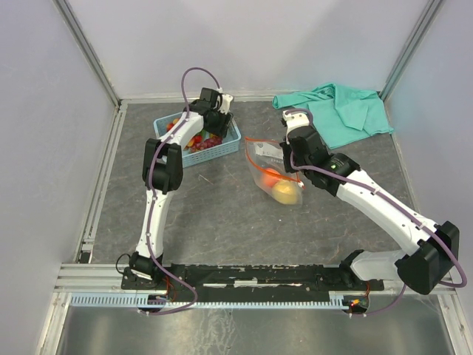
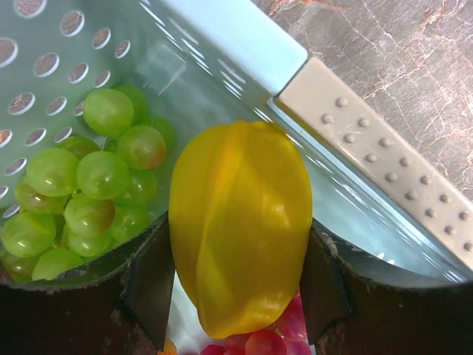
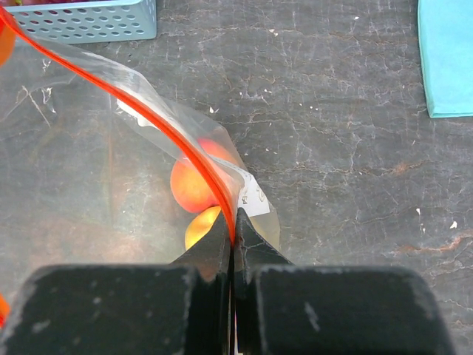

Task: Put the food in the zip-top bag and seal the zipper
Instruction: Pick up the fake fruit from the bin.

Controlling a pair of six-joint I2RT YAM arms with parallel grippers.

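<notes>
My left gripper [image 2: 235,285] is down in the light blue basket [image 1: 222,146], closing on a yellow fruit [image 2: 240,225]. Green grapes [image 2: 89,188] lie to its left and pink-purple grapes [image 2: 284,329] below it. My right gripper [image 3: 235,225] is shut on the red-orange zipper [image 3: 148,122] of the clear zip-top bag [image 3: 66,170], holding its mouth up. An orange-pink peach [image 3: 188,185] and a yellow lemon [image 3: 201,228] lie inside the bag. In the top view the bag [image 1: 272,170] is right of the basket, with my right gripper [image 1: 290,164] at its rim and my left gripper [image 1: 207,127] over the basket.
A teal cloth [image 1: 344,111] lies at the back right; its corner shows in the right wrist view [image 3: 447,55]. The basket wall [image 3: 89,21] is at the top left of that view. Grey walls and rails border the table.
</notes>
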